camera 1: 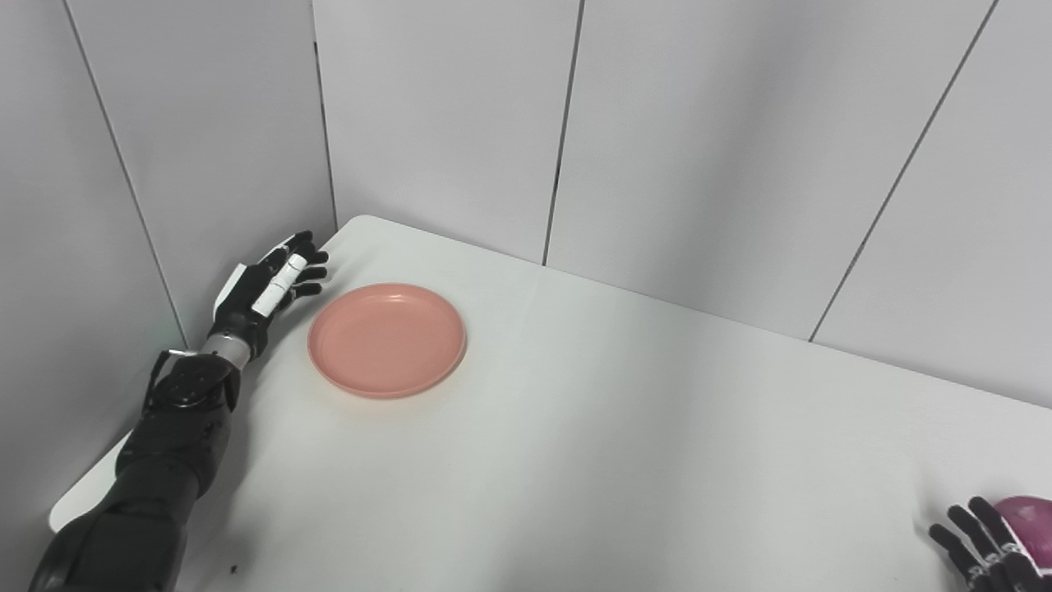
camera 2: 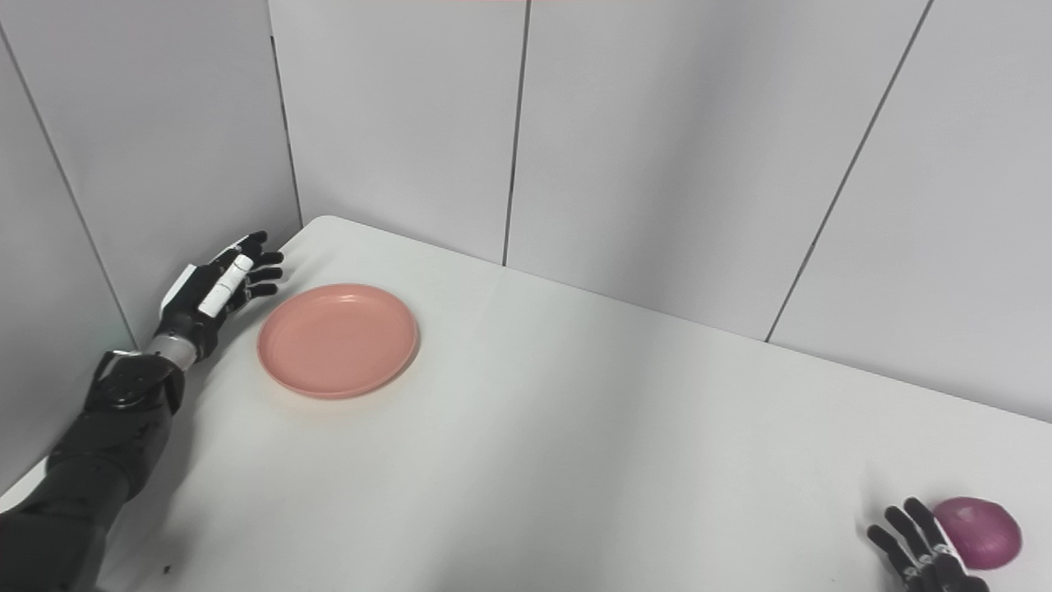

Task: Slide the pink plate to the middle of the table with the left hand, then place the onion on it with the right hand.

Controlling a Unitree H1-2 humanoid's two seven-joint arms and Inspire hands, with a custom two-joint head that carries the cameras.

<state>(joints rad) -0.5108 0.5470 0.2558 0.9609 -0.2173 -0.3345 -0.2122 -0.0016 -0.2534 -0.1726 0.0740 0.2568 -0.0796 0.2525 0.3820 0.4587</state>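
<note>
While the left hand (camera 1: 271,284) is held open and empty at the pink plate's (camera 1: 386,339) nine o'clock — a glancing push could spin it off-course.

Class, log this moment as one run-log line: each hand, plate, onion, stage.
left hand: open, beside plate, apart | right hand: open, beside onion | pink plate: far-left, empty | onion: near-right on table | stage: slide not begun

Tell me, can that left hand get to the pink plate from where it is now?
Probably yes. The left hand is open, just left of the plate near the table's far corner, with only bare table between them. Nothing blocks a sideways push.
</note>
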